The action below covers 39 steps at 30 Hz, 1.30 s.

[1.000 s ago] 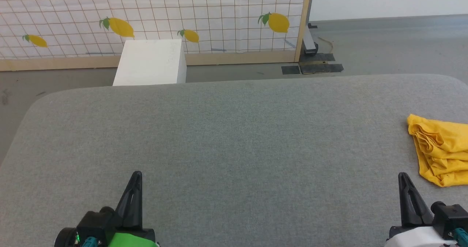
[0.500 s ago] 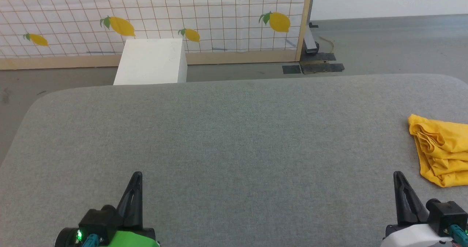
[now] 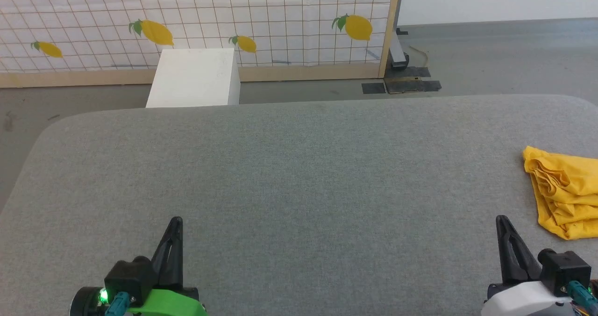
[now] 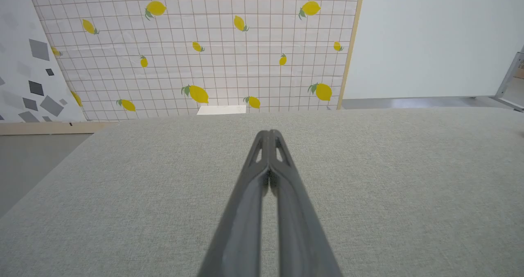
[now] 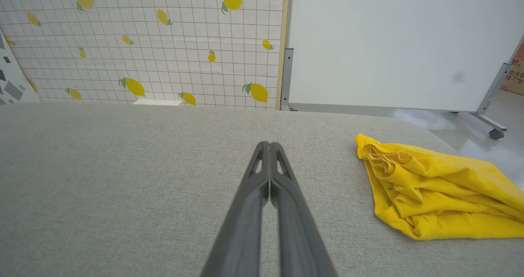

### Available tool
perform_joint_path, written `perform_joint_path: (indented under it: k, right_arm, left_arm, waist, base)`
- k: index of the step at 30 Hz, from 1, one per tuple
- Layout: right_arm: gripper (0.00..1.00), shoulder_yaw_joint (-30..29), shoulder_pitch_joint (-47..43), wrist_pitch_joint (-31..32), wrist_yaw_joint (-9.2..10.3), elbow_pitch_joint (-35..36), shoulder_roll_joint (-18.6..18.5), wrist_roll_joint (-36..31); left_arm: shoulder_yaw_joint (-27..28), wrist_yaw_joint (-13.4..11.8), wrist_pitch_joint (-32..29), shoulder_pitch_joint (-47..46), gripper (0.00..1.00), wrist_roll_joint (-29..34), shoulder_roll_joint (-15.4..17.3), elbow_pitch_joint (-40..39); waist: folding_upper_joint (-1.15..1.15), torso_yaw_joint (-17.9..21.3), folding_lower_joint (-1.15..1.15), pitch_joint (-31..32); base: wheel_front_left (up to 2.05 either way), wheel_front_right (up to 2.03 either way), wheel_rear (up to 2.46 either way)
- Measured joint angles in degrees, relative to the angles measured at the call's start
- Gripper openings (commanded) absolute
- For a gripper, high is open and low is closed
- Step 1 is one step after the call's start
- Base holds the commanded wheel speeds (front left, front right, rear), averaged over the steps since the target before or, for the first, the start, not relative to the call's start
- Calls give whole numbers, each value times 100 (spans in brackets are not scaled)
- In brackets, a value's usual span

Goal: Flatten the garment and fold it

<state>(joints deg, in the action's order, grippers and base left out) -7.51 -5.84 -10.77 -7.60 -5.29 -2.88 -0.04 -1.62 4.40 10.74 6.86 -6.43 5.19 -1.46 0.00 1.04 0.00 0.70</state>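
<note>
At the desk's [image 3: 299, 166] right edge, the garment [image 3: 563, 197] lies crumpled in a bright yellow heap of bunched folds, partly cut off by the head view's border. Right claw [image 3: 502, 220]: over the desk's near right portion, fingers pressed together, gripping nothing, near the garment but clear of it. Left claw [image 3: 174, 222]: over the desk's near left portion, fingers likewise pressed together, empty. Beyond the desk's far edge stand a white box [image 3: 194, 78] and a lemon-patterned screen [image 3: 280, 21].

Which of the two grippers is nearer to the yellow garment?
The right gripper, with the white wrist; the garment lies close on its right. The left gripper, green wrist, is far across the table.
</note>
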Motion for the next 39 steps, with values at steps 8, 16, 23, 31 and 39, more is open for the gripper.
perform_joint_path:
  k: [8,16,23,31,39]
  right_arm:
    - [0,62,42,90,0,44,0,0]
    - [0,132,101,178,0,78,0,0]
    - [0,183,119,272,0,115,0,0]
    - [0,243,160,354,0,166,0,0]
    - [0,312,223,434,0,203,-1,0]
  left_arm:
    - [16,-44,-85,-46,0,45,-11,10]
    - [31,-78,-166,-108,0,99,-25,22]
    - [45,-100,-260,-147,0,144,-43,35]
    - [62,-144,-360,-188,0,185,-75,49]
    - [70,-167,-423,-242,0,205,-100,63]
  waist:
    - [0,-9,0,-6]
    - [0,-18,0,-12]
    - [0,-26,0,-18]
    - [0,-35,0,-24]
    - [0,-44,0,-30]
  base:
    - [0,0,0]
    - [0,0,0]
    - [0,0,0]
    - [0,0,0]
    - [0,0,0]
